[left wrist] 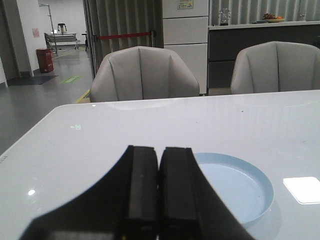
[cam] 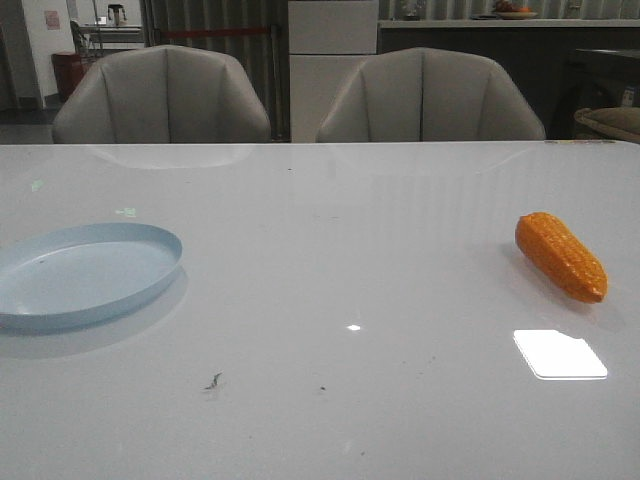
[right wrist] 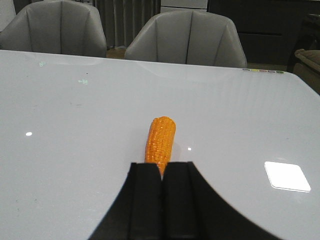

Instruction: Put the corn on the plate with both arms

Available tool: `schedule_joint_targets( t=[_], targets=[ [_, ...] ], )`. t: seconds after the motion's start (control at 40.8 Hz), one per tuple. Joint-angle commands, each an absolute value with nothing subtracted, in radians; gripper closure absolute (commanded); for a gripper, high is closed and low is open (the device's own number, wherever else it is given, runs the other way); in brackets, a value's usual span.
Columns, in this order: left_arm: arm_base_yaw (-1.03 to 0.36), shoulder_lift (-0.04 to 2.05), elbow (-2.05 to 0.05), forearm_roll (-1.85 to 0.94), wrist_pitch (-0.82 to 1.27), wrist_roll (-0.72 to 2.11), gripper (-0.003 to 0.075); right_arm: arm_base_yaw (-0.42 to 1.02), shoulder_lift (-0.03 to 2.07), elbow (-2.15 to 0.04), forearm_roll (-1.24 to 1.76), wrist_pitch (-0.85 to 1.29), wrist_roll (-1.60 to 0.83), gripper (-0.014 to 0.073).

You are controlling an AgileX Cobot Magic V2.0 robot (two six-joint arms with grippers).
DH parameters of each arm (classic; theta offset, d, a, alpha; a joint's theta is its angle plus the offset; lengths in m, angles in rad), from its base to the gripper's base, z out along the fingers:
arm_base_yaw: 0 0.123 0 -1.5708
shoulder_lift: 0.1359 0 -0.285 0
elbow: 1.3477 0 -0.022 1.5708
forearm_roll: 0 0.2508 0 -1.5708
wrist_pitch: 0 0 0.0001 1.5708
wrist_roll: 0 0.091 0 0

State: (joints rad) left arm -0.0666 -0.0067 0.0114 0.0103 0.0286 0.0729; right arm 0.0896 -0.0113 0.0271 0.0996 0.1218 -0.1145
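Observation:
The orange corn (cam: pixel 562 256) lies on the white table at the right, its narrow tip toward the near edge. The pale-blue plate (cam: pixel 80 274) sits at the left and holds nothing. Neither arm shows in the front view. In the left wrist view my left gripper (left wrist: pixel 159 150) is shut and empty, with the plate (left wrist: pixel 240 185) just beyond and to one side of it. In the right wrist view my right gripper (right wrist: pixel 163 166) is shut and empty, with the corn (right wrist: pixel 160 139) lying straight ahead of its tips, its narrow end hidden behind them.
Two grey chairs (cam: pixel 162 96) (cam: pixel 430 97) stand behind the table's far edge. A bright light reflection (cam: pixel 559 354) lies on the table near the corn. Small dark specks (cam: pixel 213 381) mark the near middle of the table.

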Motion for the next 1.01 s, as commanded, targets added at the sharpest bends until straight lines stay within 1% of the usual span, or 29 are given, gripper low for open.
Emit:
schedule_joint_targets(
  t=[0.0,0.687,0.785,0.981],
  targets=[
    [-0.065,-0.027,0.048,0.0,-0.062,0.064,0.0627,0.09,-0.035,0.006,0.097,0.037,-0.114,0.0538],
    [-0.065,-0.027,0.048,0.0,-0.073,0.064,0.0627,0.09,-0.035,0.006,0.097,0.036,-0.114,0.0538],
    [-0.065,-0.027,0.048,0.0,-0.122,0.064,0.0627,0.09,-0.035,0.006,0.097,0.036,-0.114,0.0538],
    [-0.065,-0.027,0.044,0.0,-0.313,0.064,0.0627,0.09,-0.035,0.006,0.098,-0.022,-0.114,0.0538]
  ],
)
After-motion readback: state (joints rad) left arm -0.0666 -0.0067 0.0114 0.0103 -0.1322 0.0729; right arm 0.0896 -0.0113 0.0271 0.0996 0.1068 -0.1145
